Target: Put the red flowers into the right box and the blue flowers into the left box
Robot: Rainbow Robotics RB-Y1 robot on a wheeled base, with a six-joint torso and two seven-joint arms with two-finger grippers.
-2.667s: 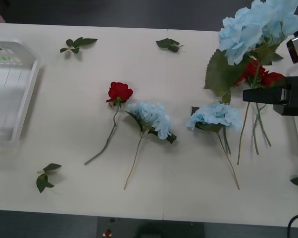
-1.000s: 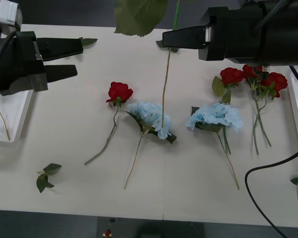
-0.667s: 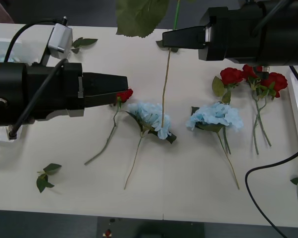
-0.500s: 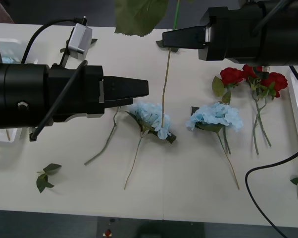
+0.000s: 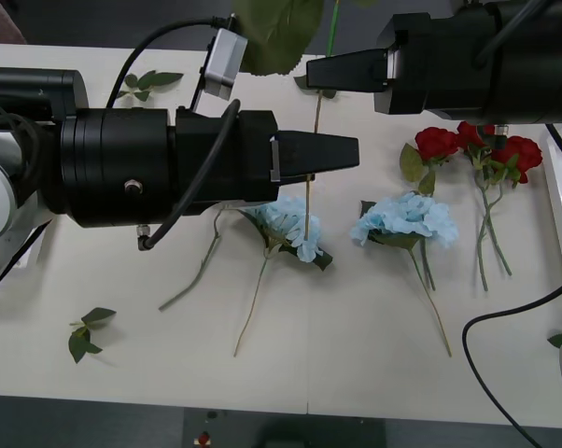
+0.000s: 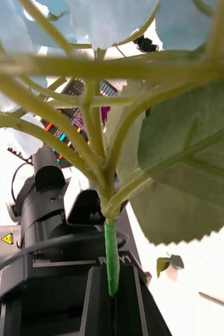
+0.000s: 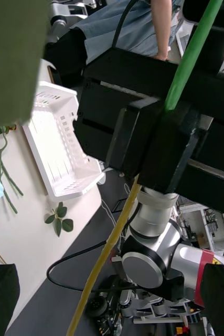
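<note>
The right gripper [image 5: 309, 72] clamps a blue flower's stem [image 5: 308, 182] aloft so the left gripper's [image 5: 356, 152] spread fingers [image 7: 1, 299] can take it.

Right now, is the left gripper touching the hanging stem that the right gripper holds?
Apart. The left wrist view shows the left gripper open, its black fingers wide either side of the stem.

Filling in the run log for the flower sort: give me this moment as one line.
right end effector: shut on blue flower stem, held high | left end effector: open, at the hanging stem | table: two blue flowers, red flowers unsorted
</note>
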